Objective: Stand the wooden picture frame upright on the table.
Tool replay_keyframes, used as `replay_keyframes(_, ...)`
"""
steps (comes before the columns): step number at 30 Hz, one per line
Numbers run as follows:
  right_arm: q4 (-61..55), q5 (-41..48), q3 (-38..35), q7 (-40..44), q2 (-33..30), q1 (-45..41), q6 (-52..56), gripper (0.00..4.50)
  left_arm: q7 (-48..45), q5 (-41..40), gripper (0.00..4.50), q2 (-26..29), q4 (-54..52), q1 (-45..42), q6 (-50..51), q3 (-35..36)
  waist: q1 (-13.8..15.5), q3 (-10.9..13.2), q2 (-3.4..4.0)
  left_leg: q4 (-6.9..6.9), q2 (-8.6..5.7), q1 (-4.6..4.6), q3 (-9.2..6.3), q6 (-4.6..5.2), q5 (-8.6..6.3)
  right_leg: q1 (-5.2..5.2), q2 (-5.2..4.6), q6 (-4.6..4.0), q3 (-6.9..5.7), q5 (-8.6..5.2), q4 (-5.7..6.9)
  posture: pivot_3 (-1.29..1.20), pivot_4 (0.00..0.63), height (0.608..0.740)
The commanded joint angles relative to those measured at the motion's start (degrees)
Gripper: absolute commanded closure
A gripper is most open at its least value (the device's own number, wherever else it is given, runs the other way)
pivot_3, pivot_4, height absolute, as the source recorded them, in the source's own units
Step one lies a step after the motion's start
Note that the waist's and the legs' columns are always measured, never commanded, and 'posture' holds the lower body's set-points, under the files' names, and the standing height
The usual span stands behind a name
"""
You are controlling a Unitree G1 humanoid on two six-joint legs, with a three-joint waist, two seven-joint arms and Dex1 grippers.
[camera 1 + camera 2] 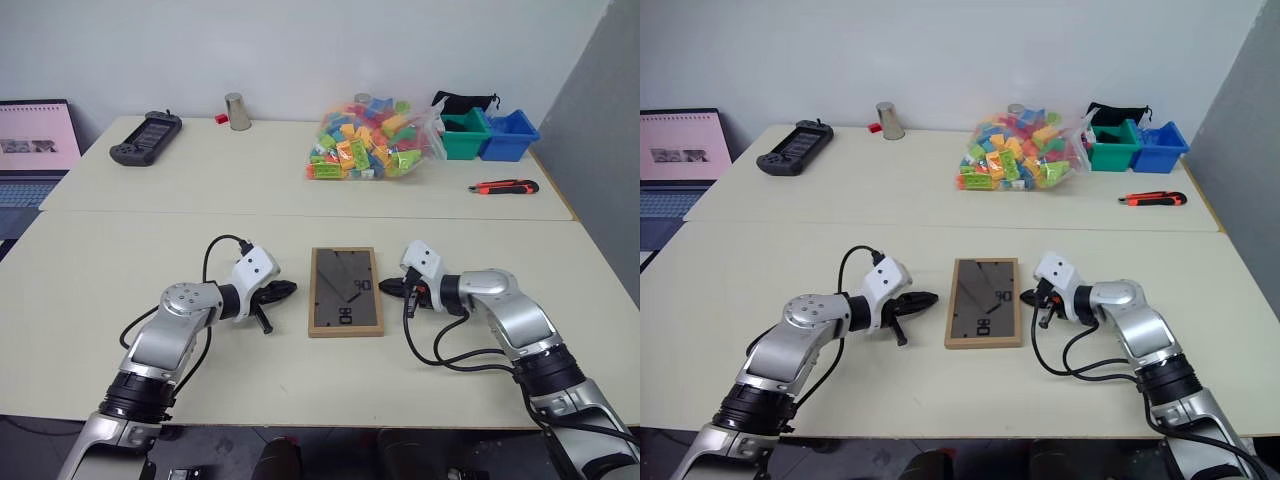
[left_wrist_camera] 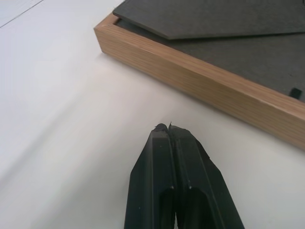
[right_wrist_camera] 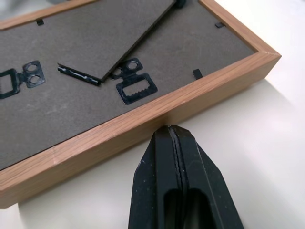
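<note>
Cream counter carries one wooden picture frame, face-down. Two grippers flank it, left gripper and right gripper, jaws pressed together. Black hangers on the frame's back.

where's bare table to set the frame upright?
Bare: the near table between the wooden picture frame and the seam, plus both flanks beyond the arms. Crowded: far right, by the brick bag, bins and utility knife.

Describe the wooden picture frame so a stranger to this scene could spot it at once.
Start at the big cream table nearest the robot and look between the left gripper and the right gripper. There the wooden picture frame lies flat, back side up. Its light-wood border around a dark grey back panel with black hangers matches nothing else there.
</note>
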Motion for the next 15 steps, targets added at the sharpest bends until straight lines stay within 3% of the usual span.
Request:
replay_keyframes(1, -0.9, 0.5, 1.0, 0.1, 2.2, -2.2, -1.1, 4.5, -0.3, -1.6, 4.47, 2.0, -3.4, 0.5, 1.1, 3.0, -0.1, 0.0, 0.0, -0.01, 0.01, 0.0, 0.0, 0.0, 0.0, -0.01, 0.01, 0.0, 0.0, 0.0, -0.01, 0.0, 0.15, 0.74)
replay_keyframes(10, 0.2, -0.3, 2.3, -0.4, 4.5, -3.1, -1.8, 4.5, -3.1, -4.1, 4.47, 8.7, -3.4, 4.7, 2.9, 8.5, -0.1, 0.0, 0.0, -0.02, 0.02, 0.0, -0.01, 0.0, 0.0, -0.02, 0.01, -0.02, -0.01, -0.01, 0.01, 0.0, 0.15, 0.74)
replay_keyframes(15, 2.4, -0.9, 1.3, 1.1, 2.0, -4.0, -3.8, 4.5, -6.3, -11.4, 4.47, 10.2, -3.0, 4.6, 11.7, 13.0, -0.1, 0.0, 0.01, -0.01, 0.01, -0.01, 0.0, 0.0, 0.0, -0.02, 0.0, -0.02, -0.02, -0.02, 0.0, 0.0, 0.15, 0.74)
